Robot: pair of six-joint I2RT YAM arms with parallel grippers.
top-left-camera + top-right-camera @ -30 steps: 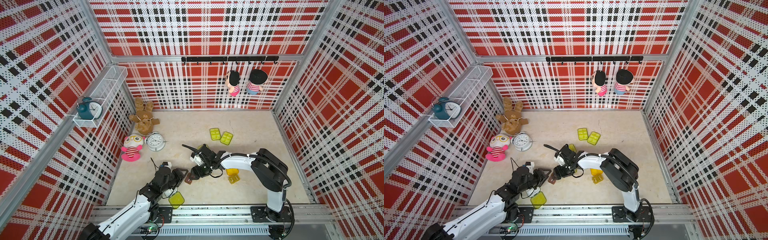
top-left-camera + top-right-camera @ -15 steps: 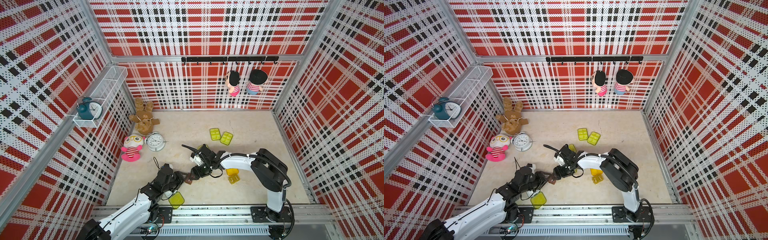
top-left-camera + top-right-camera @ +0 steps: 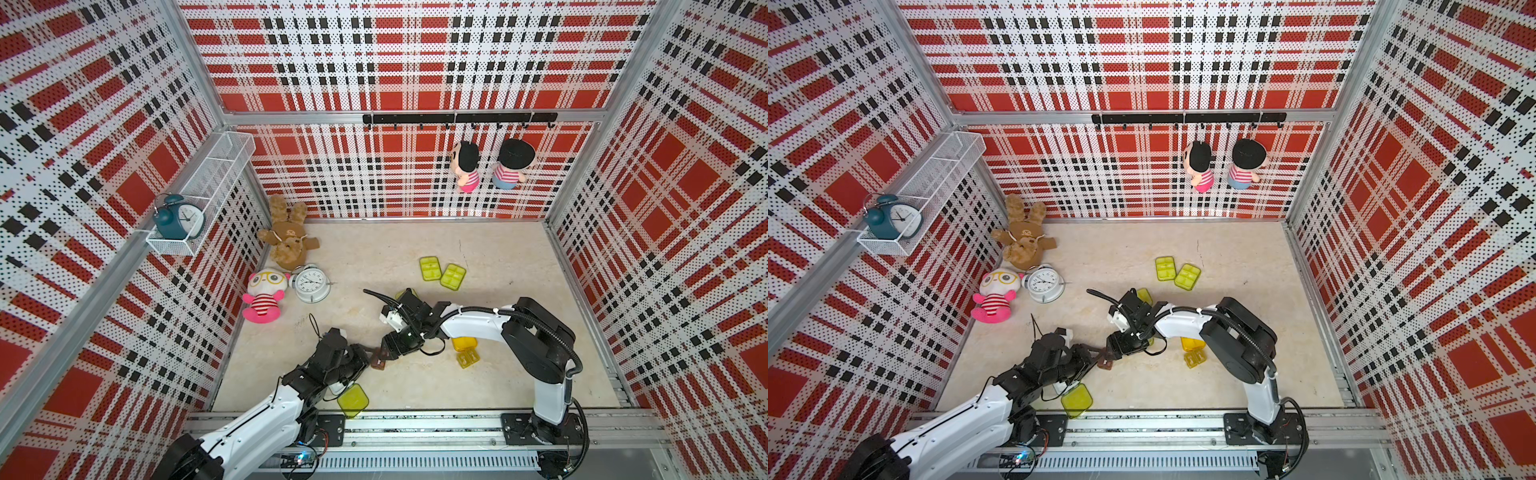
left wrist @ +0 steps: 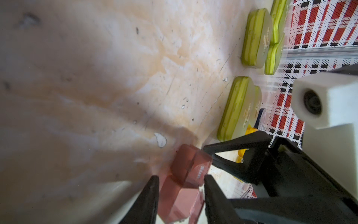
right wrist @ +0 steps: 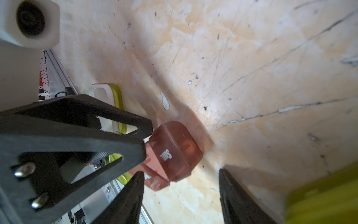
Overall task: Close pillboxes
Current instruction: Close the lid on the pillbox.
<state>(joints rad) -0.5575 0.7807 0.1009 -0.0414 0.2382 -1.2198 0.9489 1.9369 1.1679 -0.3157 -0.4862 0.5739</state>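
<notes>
- Nearest, by the rail (image 3: 415,420), a lime-lidded pillbox (image 3: 353,400) lies open with its lid thrown flat, partly under my left arm (image 3: 266,415)
- Just beyond it, my left gripper (image 4: 181,180) has narrowed its jaws over the last second; both fingers now flank the small brown pillbox (image 4: 187,168) and appear to touch its sides
- The small brown pillbox sits on the table (image 3: 498,291) between my two grippers, where it sat a second ago; its lid looks part raised, so I judge this squeeze is meant to close it
- My right gripper (image 5: 180,174) has kept its jaws apart, one finger beside the box, the other clear of it, holding nothing
- Further out, an orange pillbox (image 3: 464,343) lies open with its clear amber lid beside the tray, untouched
- Farthest, two lime pillboxes (image 3: 429,268) lie side by side, lids down
</notes>
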